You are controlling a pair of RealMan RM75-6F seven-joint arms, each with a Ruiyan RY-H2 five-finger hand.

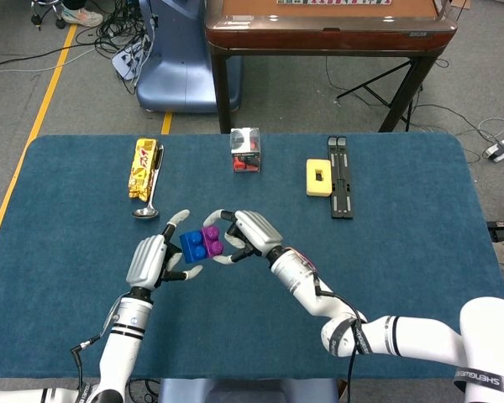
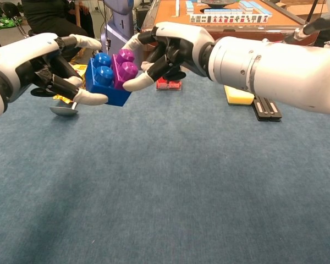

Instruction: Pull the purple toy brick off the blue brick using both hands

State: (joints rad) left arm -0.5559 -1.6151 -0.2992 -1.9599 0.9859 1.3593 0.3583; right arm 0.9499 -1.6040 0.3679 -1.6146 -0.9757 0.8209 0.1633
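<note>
- So, biggest thing first: the blue-covered worktop (image 1: pixel 403 218) has loads of bare cloth around the action, and its near edge and both sides look well away, so I'd say there's plenty of room to swing the arms apart.
- Right robot hand (image 2: pixel 170 47) is clamped on the purple brick (image 2: pixel 125 67), thumb on the near side and fingers on the far side, holding the whole stack up off the cloth.
- Left robot hand (image 2: pixel 41 69) has a fingertip in front of the blue brick's near side and its other fingers curled beside it. Touching, sure, but a proper grip? I can't tell from either view.
- Step-wise, my read is we're at the "get the second hand on" bit. The two bricks are still stuck together, purple on the right side of blue.
- Next move probably needs the left one to clamp the blue brick firmly, then both pull apart sideways or peel.
- Clutter sits toward the back: a spoon (image 1: pixel 149 201) and gold snack bar (image 1: pixel 142 168) behind the left hand, a small clear box (image 1: pixel 245 149), a yellow block (image 1: pixel 319 178) next to a black strip (image 1: pixel 340 178). The spoon is closest.
</note>
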